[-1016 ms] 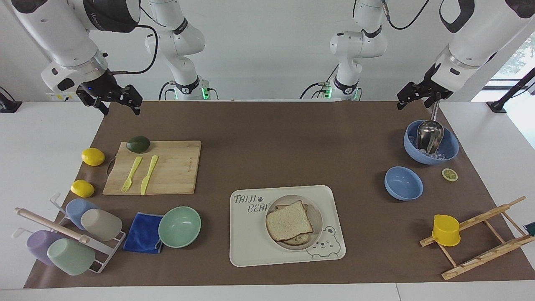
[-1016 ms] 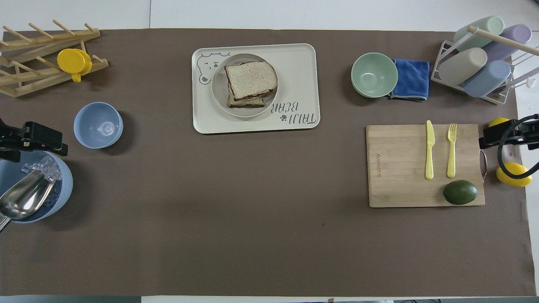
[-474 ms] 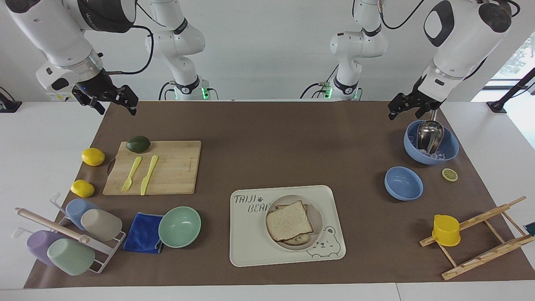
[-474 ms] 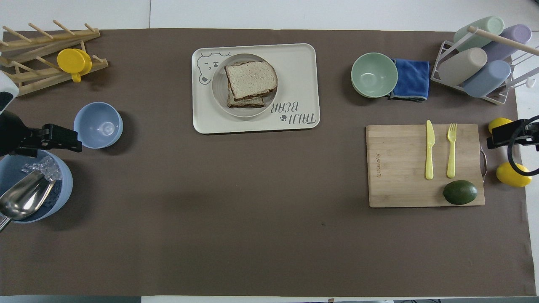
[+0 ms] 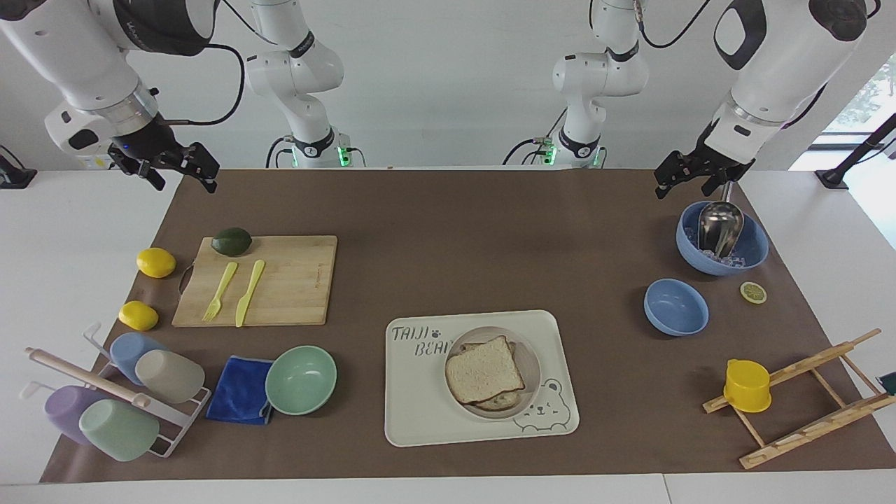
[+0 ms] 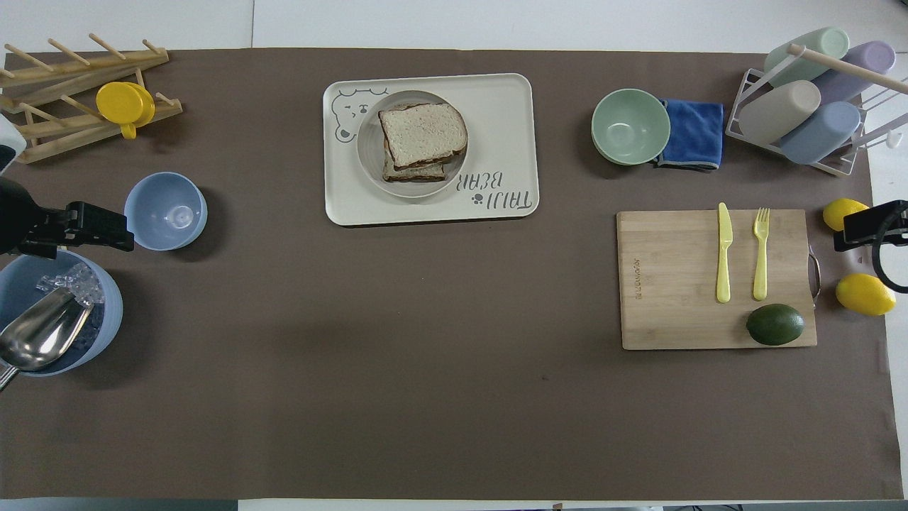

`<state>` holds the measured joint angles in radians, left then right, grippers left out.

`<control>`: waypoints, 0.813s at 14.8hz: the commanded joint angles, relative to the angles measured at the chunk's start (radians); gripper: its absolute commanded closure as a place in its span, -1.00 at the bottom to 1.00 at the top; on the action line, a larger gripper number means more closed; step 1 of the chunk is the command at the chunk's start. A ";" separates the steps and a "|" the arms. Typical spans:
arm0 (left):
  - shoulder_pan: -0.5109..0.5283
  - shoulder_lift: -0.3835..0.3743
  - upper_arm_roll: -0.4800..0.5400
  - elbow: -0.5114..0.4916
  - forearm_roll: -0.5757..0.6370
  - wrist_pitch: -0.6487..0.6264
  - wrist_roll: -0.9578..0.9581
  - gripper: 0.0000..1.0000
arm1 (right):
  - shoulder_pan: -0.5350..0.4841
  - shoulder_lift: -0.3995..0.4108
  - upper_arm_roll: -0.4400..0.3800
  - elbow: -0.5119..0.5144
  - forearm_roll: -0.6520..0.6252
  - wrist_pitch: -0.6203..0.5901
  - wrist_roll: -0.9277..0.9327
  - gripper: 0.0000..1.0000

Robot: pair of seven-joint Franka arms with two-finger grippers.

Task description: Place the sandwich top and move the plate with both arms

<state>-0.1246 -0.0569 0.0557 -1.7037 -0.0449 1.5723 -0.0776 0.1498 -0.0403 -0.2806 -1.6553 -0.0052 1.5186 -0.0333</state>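
— Brown mat covers the bench; on it sits the cream tray, with the plate resting inside.

— And the sandwich top?

— Lying on the stack of slices on that plate, touched by neither arm.

— Where are the pincers?

— Left pincer hangs open and empty over the mat beside the blue bowl with the scoop. Right pincer hangs open and empty over the mat's corner, above the cutting board.
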 commanded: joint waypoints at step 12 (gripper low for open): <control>0.013 0.002 -0.010 0.024 0.022 -0.018 0.018 -1.00 | -0.096 -0.013 0.078 -0.015 -0.004 -0.001 -0.023 -1.00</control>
<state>-0.1217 -0.0559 0.0550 -1.6939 -0.0438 1.5723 -0.0757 0.1183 -0.0403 -0.2544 -1.6559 -0.0053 1.5009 -0.0333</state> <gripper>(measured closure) 0.000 0.000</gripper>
